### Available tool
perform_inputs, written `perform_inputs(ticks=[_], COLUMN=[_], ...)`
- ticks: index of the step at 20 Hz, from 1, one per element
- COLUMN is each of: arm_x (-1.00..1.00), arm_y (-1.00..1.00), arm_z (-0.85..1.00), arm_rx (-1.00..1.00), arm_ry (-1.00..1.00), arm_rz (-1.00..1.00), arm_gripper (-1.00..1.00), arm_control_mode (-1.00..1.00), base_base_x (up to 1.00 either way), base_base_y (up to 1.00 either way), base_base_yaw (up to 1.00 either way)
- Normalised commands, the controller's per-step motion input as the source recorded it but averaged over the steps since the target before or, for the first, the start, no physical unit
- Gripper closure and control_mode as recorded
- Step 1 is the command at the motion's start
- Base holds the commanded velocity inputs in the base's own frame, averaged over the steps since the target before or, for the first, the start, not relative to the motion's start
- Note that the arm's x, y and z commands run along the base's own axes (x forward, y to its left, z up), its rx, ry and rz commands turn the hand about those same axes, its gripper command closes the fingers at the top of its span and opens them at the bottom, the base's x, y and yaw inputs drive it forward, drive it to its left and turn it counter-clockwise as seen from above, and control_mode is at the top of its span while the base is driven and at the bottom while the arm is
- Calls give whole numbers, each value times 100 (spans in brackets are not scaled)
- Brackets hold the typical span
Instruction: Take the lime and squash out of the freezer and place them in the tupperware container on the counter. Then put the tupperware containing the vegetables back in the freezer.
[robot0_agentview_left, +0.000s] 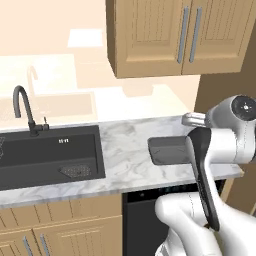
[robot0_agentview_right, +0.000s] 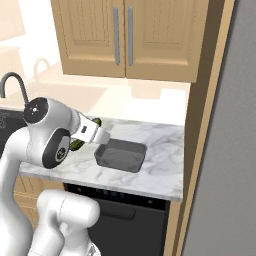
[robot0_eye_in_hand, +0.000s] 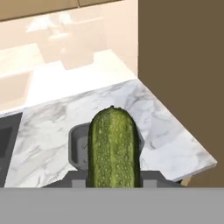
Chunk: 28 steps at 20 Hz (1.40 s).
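Jaws clamped on the squash (robot0_eye_in_hand: 114, 146), which fills the hand view's lower centre (lime not made out). Step in hand: carrying it to the tupperware container (robot0_agentview_right: 120, 154), mid-frame on the counter (robot0_agentview_right: 160, 172). Next: advance over the tray, lower, release inside its rim.

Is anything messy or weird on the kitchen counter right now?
Nothing stands out. The tupperware container sits flat and upright on the counter, with no spills around it. The only thing off the counter is the squash, held in the pincer near the container.
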Motion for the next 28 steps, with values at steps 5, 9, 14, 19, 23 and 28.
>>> perform_inputs(ticks=[5,9,14,19,23,28], arm_x=[98,91,79,46,25,27], arm_y=[3,13,3,0,0,-2], arm_z=[-78,-93,-65,-46,-22,-34], arm_rx=[0,0,3,9,11,11], arm_ry=[10,14,14,12,8,10], arm_rz=[0,0,-6,-13,-20,-19], arm_gripper=[100,100,100,100,100,100], arm_control_mode=[-100,-100,-100,-100,-100,-100], base_base_x=[0,0,0,0,0,0], base_base_y=[0,0,0,0,0,0], base_base_yaw=[0,0,0,0,0,0])
